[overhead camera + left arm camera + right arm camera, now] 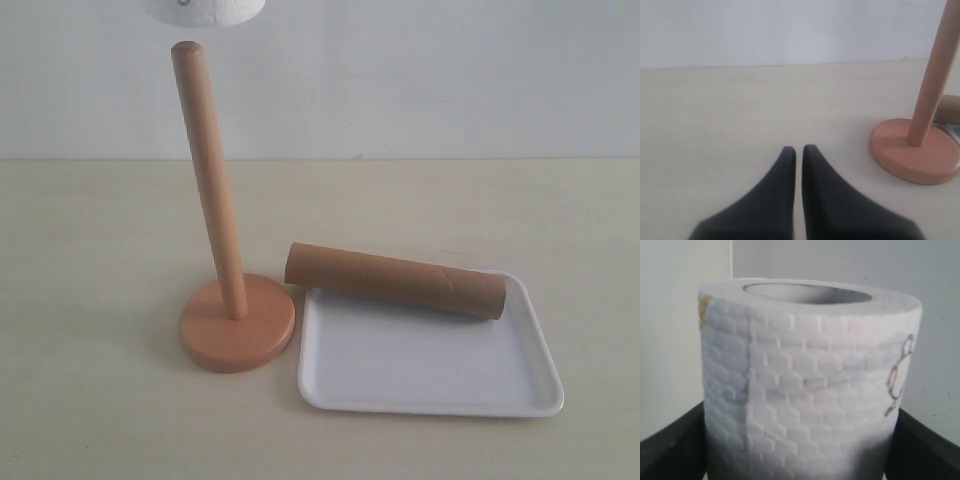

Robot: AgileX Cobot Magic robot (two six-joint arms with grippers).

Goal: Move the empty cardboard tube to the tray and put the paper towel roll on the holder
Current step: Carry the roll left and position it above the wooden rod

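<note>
The wooden holder stands on the table, its post rising from a round base. Just above the post's round top, the white paper towel roll hangs at the top edge of the exterior view, not touching the post. My right gripper is shut on the embossed roll, a dark finger on each side, with the hollow core showing. The brown cardboard tube lies across the far side of the white tray. My left gripper is shut on nothing, low over the table beside the holder.
The tray sits close to the right of the holder's base. A pale wall rises behind the table. Neither arm shows in the exterior view. The tube's end and a tray corner peek out behind the post in the left wrist view.
</note>
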